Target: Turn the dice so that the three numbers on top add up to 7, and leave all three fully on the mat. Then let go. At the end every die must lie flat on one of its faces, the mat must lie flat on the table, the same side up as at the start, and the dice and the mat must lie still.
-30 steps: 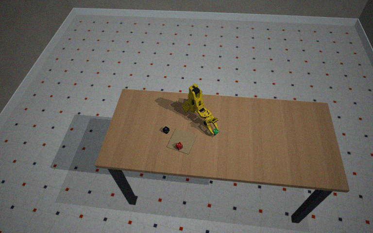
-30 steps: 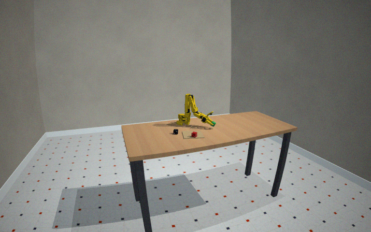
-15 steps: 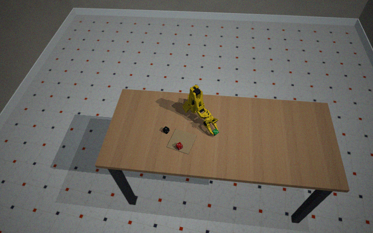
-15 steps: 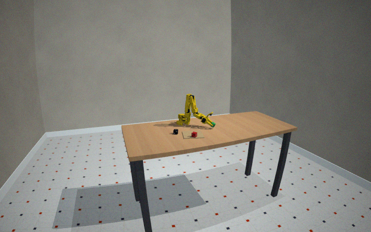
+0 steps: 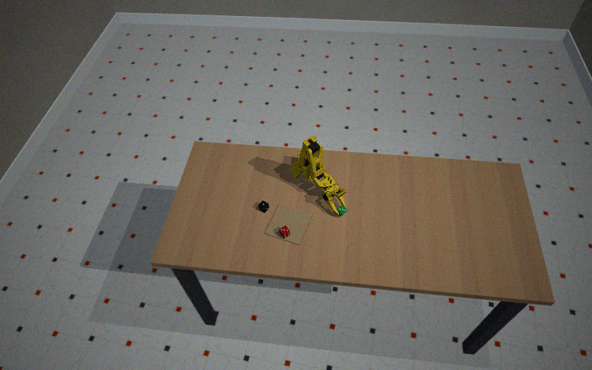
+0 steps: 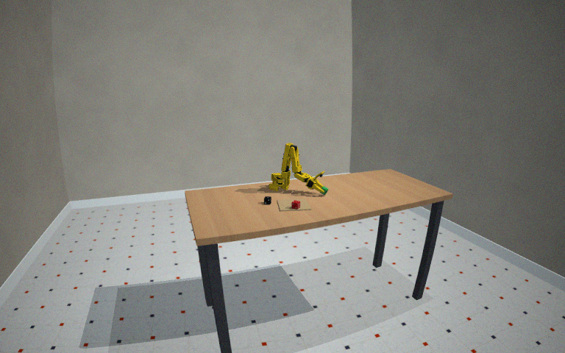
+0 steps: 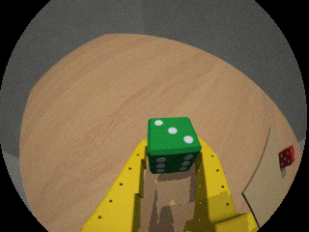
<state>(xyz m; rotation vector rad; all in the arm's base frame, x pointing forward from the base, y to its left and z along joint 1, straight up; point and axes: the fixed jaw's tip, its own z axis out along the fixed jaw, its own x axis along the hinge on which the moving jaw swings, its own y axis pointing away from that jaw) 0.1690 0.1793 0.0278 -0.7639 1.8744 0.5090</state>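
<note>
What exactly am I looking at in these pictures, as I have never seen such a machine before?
The yellow machine is a small jointed robot arm on a wooden table. The top picture looks down on the table from above, the exterior one looks from the side, and the wrist one looks out along the fingers. Those fingers are closed on a green die. A red die sits on a thin tan mat, and a black die lies on the bare wood beside it.

Speckled tile floor (image 5: pixel 392 331) (image 6: pixel 166 332); plain grey walls (image 6: pixel 208 83).
</note>
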